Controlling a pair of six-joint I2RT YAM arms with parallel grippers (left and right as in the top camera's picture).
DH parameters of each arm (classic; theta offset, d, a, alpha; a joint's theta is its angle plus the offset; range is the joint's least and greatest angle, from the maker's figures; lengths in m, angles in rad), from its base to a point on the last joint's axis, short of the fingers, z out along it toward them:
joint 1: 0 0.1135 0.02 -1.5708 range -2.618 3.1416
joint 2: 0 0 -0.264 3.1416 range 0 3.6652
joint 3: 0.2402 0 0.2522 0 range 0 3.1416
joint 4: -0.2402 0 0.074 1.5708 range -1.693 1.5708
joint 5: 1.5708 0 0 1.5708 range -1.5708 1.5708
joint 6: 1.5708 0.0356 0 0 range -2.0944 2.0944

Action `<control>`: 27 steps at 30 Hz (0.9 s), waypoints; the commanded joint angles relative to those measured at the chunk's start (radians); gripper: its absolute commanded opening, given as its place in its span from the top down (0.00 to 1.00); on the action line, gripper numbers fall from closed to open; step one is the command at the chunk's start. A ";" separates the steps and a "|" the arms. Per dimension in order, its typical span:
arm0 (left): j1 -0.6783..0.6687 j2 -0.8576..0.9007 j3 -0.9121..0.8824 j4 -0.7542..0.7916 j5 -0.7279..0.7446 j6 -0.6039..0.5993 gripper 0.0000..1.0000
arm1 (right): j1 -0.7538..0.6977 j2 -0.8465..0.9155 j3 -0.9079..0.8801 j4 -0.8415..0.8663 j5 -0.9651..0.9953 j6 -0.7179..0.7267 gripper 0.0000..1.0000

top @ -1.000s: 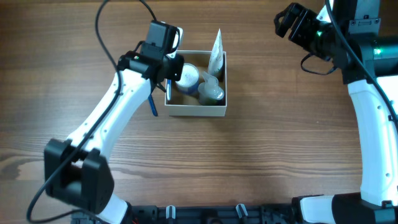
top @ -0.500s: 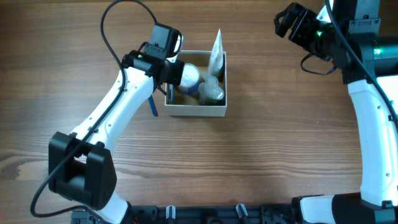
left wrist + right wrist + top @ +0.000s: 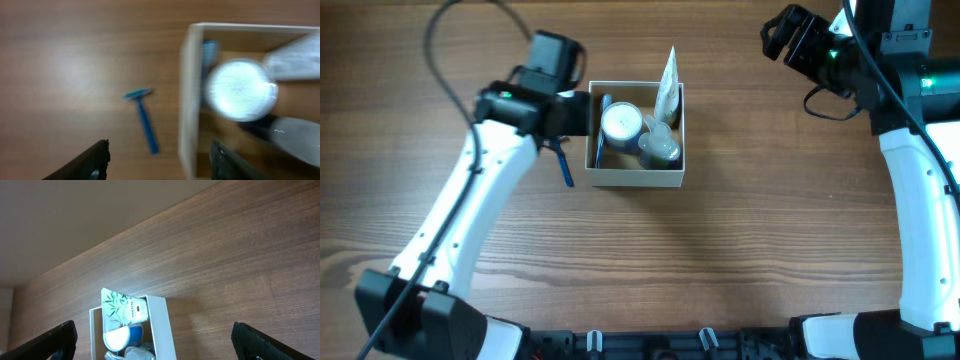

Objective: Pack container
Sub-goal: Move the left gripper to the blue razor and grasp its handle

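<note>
The container [image 3: 635, 178], a square box with white walls, sits at the table's upper middle. It holds a round white-lidded jar [image 3: 622, 122], a pale tube [image 3: 667, 85], clear bottles [image 3: 660, 148] and a blue item [image 3: 605, 103] by its left wall. My left gripper [image 3: 580, 113] hovers open just outside that left wall, with nothing between its fingers. The left wrist view is blurred. It shows the container's wall [image 3: 187, 115], the jar [image 3: 241, 90] and a blue razor [image 3: 142, 120] on the wood. My right gripper [image 3: 775, 35] stands open far to the upper right, empty.
The blue razor [image 3: 563, 165] lies on the table left of the container, beneath my left arm. The right wrist view looks down on the container [image 3: 162, 320] and the leaf-printed tube [image 3: 122, 311]. Wood tabletop surrounds the container.
My left gripper has opened and drawn back left from over the container, uncovering the jar and the blue item inside. The right arm has not moved.
</note>
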 commanded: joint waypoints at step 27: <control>0.208 0.443 -0.106 0.123 0.228 -0.142 0.53 | 0.001 0.000 0.003 0.001 -0.005 0.010 0.00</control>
